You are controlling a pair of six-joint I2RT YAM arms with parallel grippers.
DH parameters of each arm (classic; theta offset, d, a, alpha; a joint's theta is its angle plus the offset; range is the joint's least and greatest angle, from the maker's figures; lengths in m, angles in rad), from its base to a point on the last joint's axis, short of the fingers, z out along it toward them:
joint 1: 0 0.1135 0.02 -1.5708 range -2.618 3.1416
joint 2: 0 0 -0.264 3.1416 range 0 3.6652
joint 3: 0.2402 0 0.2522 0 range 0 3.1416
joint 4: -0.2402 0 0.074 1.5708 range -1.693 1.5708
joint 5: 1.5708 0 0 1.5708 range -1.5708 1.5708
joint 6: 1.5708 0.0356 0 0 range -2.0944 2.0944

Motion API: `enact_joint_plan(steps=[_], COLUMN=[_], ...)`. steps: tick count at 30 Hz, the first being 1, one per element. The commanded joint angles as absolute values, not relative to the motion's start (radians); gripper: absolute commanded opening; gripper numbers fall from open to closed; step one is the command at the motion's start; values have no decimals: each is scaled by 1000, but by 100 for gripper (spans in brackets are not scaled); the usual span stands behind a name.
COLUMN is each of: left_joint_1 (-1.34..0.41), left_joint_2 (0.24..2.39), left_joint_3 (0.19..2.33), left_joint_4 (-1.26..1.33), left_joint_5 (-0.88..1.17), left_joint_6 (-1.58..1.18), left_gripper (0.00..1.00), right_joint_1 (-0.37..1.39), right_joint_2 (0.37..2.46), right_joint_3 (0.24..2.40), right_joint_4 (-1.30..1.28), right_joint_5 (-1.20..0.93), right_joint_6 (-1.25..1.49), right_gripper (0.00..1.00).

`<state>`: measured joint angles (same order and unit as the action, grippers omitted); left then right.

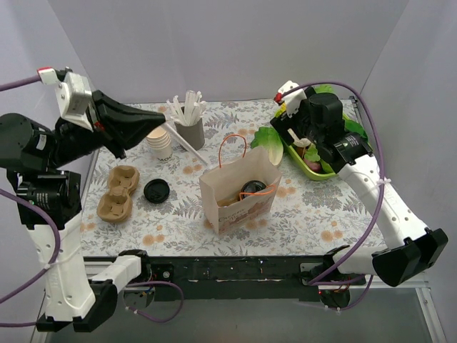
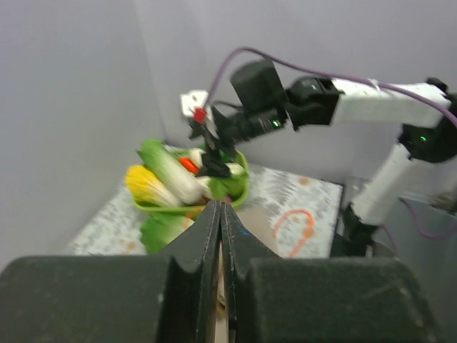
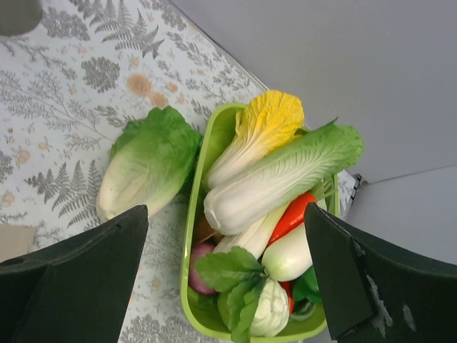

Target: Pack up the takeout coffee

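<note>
The takeout coffee [image 1: 251, 189] stands inside the paper bag [image 1: 235, 207] at the middle of the counter [image 1: 321, 209], with only its black lid showing between the orange handles. The left claw [image 2: 220, 218] is pressed closed with a white straw between its fingers, raised above the counter's 10 o'clock side near the stack of lidless cups [image 1: 160, 145]. The right claw [image 3: 225, 214] is spread wide and holds nothing, hovering over the green tray [image 3: 191, 243] of vegetables at 2 o'clock, where a loose lettuce [image 3: 146, 168] lies on the counter just beside the tray at its 9 o'clock.
</note>
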<state>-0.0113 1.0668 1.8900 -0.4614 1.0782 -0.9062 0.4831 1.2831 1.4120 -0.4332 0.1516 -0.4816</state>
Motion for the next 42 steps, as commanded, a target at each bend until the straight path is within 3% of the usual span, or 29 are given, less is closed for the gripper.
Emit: enact_joint_plan(steps=[1, 8, 19, 35, 36, 37, 39, 42], left_joint_1=[-14, -15, -52, -211, -219, -224, -227, -227], left_joint_2=[1016, 997, 1106, 1103, 1104, 1106, 1118, 1159], left_joint_3=[1725, 1565, 1580, 1451, 1444, 1442, 1466, 1624], left_joint_4=[-459, -327, -178, -262, -271, -284, -287, -380], left_joint_5=[1249, 1255, 1249, 1151, 1146, 1144, 1135, 1043], left_joint_6=[-1047, -1110, -1252, -1089, -1066, -1060, -1043, -956], left_gripper=[0, 0, 0, 0, 8, 34, 54, 71], right_joint_1=[482, 482, 471, 457, 456, 454, 456, 454], right_joint_2=[1223, 1177, 1103, 1091, 1086, 1085, 1081, 1074], right_joint_3=[1439, 1387, 1316, 1316, 1319, 1321, 1335, 1359], right_joint_4=[-483, -466, -465, -498, -503, -518, -535, -583], right_joint_5=[190, 172, 167, 129, 124, 123, 115, 106], right_joint_6=[-509, -523, -534, -532, -534, -535, -540, -561], right_gripper=[97, 97, 97, 96, 96, 96, 97, 98])
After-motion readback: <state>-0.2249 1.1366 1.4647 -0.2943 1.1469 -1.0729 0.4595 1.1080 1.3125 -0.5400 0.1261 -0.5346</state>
